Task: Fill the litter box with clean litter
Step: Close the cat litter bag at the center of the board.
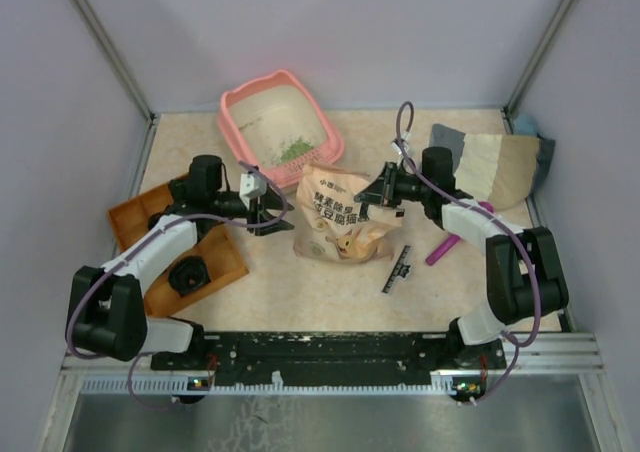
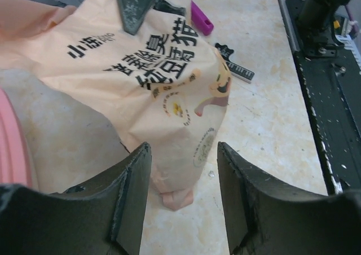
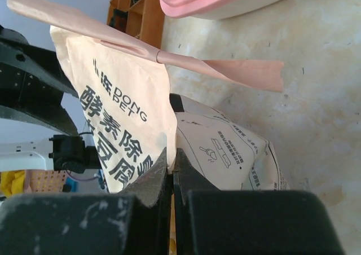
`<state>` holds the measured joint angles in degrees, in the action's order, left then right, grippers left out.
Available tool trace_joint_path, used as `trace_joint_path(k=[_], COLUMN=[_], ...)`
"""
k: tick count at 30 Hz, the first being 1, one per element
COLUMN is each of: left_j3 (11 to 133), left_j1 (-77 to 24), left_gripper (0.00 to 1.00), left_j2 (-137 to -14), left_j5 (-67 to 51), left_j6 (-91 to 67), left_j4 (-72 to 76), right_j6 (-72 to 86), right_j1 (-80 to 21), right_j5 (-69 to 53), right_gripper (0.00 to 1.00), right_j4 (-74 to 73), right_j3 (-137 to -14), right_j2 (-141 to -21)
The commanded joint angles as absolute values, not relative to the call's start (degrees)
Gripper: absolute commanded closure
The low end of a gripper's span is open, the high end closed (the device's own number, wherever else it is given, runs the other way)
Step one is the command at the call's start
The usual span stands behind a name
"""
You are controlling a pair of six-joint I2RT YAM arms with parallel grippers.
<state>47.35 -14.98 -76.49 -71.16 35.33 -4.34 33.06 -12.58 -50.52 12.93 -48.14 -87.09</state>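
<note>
1. At the far middle of the table sits the litter box point(image 1: 230, 122), with its near corner just behind the paper bag point(image 1: 335, 217).
2. Inside it, against the near-right wall, the clean litter point(image 1: 295, 152) forms a small green patch.
3. The paper bag sits between the two arms. It is beige with dark printed characters, and the right wrist view shows its top folded into a flat strip.
4. The right gripper point(image 3: 172, 160) has its fingers pressed together on a fold of the bag, pinching the paper.
5. The left gripper point(image 2: 183, 153) is spread, and the bag's lower corner shows in the gap. Whether either finger touches it cannot be told.
6. An orange compartmented tray point(image 1: 135, 217) lies under the left arm.
7. A magenta scoop point(image 1: 443, 249) and a black strip point(image 1: 397, 270) lie on the table point(image 1: 300, 292) near the right arm.
</note>
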Motion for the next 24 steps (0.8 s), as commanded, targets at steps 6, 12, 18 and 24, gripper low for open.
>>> trace_joint_path(k=[6, 12, 18, 24], left_j3=[49.2, 50.8, 51.9, 54.6], left_j1=[-21.0, -19.6, -17.5, -17.4], left_gripper=[0.40, 0.31, 0.29, 0.29], left_j2=[-77.2, -80.7, -83.8, -91.3], left_j5=[-51.8, -53.4, -47.9, -63.3], left_j6=[25.1, 23.3, 20.9, 17.8], left_j4=[11.1, 12.6, 16.0, 19.8], right_j6=[28.1, 28.1, 25.7, 26.2], right_j1=[-12.5, -12.6, -12.7, -12.7], right_j5=[-49.7, -50.4, -51.3, -51.6], right_gripper=[1.00, 1.00, 1.00, 1.00], right_j4=[7.4, 8.5, 7.0, 7.7], right_j3=[-52.1, -51.2, -51.5, -51.3], right_j2=[-89.6, -89.1, -89.1, -89.8])
